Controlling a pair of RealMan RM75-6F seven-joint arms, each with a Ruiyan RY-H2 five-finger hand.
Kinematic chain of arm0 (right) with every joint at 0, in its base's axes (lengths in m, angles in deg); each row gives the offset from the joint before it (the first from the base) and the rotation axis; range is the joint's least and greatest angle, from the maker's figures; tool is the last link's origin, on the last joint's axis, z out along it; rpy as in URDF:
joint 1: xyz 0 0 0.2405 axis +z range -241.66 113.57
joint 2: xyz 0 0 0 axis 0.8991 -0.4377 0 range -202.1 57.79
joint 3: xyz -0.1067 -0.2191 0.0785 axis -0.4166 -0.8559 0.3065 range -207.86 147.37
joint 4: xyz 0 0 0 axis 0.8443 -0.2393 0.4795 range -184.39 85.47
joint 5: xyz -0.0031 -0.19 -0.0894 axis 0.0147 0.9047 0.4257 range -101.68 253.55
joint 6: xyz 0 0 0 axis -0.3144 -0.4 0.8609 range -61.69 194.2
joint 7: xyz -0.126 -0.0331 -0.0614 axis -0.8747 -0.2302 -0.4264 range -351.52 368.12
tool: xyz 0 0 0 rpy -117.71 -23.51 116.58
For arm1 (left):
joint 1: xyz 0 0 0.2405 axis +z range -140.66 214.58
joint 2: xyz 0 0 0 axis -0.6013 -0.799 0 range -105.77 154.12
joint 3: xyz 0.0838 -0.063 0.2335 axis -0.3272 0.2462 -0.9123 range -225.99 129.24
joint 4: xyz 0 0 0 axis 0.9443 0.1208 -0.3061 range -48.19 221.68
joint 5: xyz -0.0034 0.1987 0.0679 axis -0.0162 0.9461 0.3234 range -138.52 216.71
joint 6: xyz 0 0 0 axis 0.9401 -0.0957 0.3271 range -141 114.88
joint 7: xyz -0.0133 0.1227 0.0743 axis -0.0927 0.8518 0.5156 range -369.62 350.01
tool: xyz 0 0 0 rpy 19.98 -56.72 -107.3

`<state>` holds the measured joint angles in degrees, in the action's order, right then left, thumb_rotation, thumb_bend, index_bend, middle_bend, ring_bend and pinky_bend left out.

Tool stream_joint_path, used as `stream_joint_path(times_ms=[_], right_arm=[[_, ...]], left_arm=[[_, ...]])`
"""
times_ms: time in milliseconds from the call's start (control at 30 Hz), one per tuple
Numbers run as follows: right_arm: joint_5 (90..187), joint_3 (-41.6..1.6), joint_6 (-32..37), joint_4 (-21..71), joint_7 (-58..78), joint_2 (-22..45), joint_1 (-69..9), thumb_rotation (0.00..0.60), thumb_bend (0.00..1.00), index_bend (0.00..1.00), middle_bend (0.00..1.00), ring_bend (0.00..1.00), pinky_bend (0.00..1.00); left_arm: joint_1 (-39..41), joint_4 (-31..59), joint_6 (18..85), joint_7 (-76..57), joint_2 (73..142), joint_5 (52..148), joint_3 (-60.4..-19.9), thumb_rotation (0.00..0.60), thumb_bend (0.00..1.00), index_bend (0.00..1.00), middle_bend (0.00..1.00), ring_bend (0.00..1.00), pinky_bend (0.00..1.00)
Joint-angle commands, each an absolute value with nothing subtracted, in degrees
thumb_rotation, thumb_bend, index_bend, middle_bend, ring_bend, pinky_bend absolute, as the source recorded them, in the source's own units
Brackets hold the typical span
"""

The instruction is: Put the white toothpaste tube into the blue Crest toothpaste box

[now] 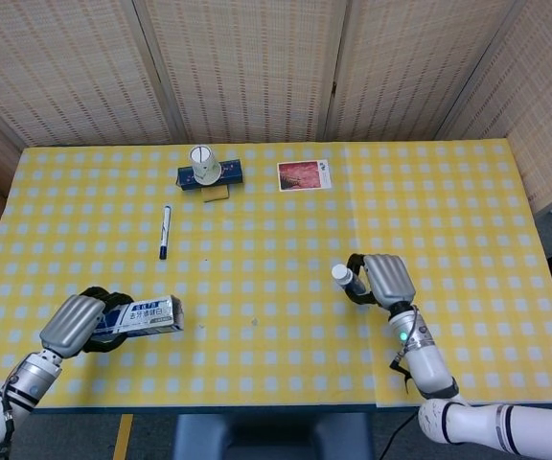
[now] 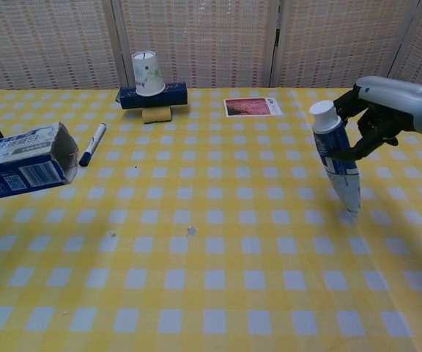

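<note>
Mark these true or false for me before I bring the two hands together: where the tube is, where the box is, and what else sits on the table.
1. The right hand holds the white toothpaste tube off the table, cap end up. True.
2. The tube is already inside the blue Crest toothpaste box. False: tube and box are far apart, on opposite sides of the table.
3. The left hand holds the box, whose open end faces the table's middle. True.
4. The marker pen is in the right hand. False: it lies on the tablecloth beyond the box.
5. The paper cup stands upside down on a dark blue box at the far side. True.
</note>
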<state>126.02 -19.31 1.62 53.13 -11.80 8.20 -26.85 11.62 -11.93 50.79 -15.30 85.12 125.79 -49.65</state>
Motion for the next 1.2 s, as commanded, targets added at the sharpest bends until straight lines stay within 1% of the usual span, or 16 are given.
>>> stream_joint_path(times_ms=[33,100,200,367,467,567,633,800,933,1067,1200], right_arm=[[135.6,-18.8,6.7,57.1,0.5,1.8,-29.8,0.6,0.63,0.76,0.55,0.78,0.79],[139.9,-18.4,6.9,57.4,5.6,0.7,-30.7,0.6,0.63,0.76,0.55,0.78,0.79],[143.6,-17.6,7.5,58.7,13.6,-0.7,-31.7,0.6,0.63,0.76,0.55,0.78,0.79],[145.5,-15.8,10.2,60.8,26.0,-2.5,-32.2,0.6,0.63,0.76,0.55,0.78,0.79],[147.7,-14.5,10.9,60.8,33.9,-2.4,-32.4,0.6,0.63,0.76,0.55,0.78,0.79],[149.7,-13.7,5.3,59.2,34.4,1.8,-33.3,0.6,0.63,0.76,0.55,0.78,0.79],[149.3,-13.1,3.3,60.0,35.8,4.3,-33.7,0.6,0.63,0.76,0.55,0.78,0.79],[150.2,-11.9,3.4,61.9,43.7,7.0,-33.3,0.6,0.63,0.76,0.55,0.78,0.79],[151.5,-11.5,4.6,63.0,49.4,7.4,-32.9,0.6,0.63,0.76,0.55,0.78,0.79],[152.5,-11.0,5.7,64.1,52.4,7.3,-32.0,0.6,0.63,0.76,0.55,0.78,0.79],[155.3,-11.3,5.2,65.1,53.1,8.0,-31.5,0.6,0.63,0.76,0.55,0.78,0.79]], left_arm=[[11.4,-11.7,50.1,-12.4,86.0,124.2,-49.1,0.6,0.34,0.38,0.55,0.52,0.29],[11.2,-11.9,49.7,-10.3,86.7,123.1,-48.6,0.6,0.34,0.39,0.55,0.52,0.29],[10.6,-12.9,48.2,-11.1,86.6,122.3,-48.3,0.6,0.33,0.39,0.55,0.52,0.29],[10.0,-13.7,47.1,-11.8,86.5,121.9,-48.1,0.6,0.33,0.39,0.55,0.52,0.29],[9.5,-15.4,45.6,-16.5,86.5,120.6,-47.4,0.6,0.32,0.39,0.56,0.52,0.3],[8.8,-16.2,44.2,-25.2,86.1,122.3,-47.0,0.6,0.32,0.39,0.56,0.52,0.3],[8.3,-16.0,43.4,-28.8,86.0,123.7,-47.2,0.6,0.32,0.39,0.56,0.52,0.3],[6.8,-15.9,41.1,-35.9,86.2,126.9,-48.2,0.6,0.32,0.36,0.56,0.52,0.3],[5.3,-16.1,39.4,-43.7,86.5,129.3,-49.0,0.6,0.32,0.36,0.56,0.51,0.3],[4.0,-14.9,39.0,-48.3,87.4,132.3,-50.0,0.6,0.32,0.36,0.56,0.5,0.31],[1.8,-14.7,37.7,-53.7,87.3,134.9,-50.9,0.6,0.32,0.37,0.56,0.5,0.31]])
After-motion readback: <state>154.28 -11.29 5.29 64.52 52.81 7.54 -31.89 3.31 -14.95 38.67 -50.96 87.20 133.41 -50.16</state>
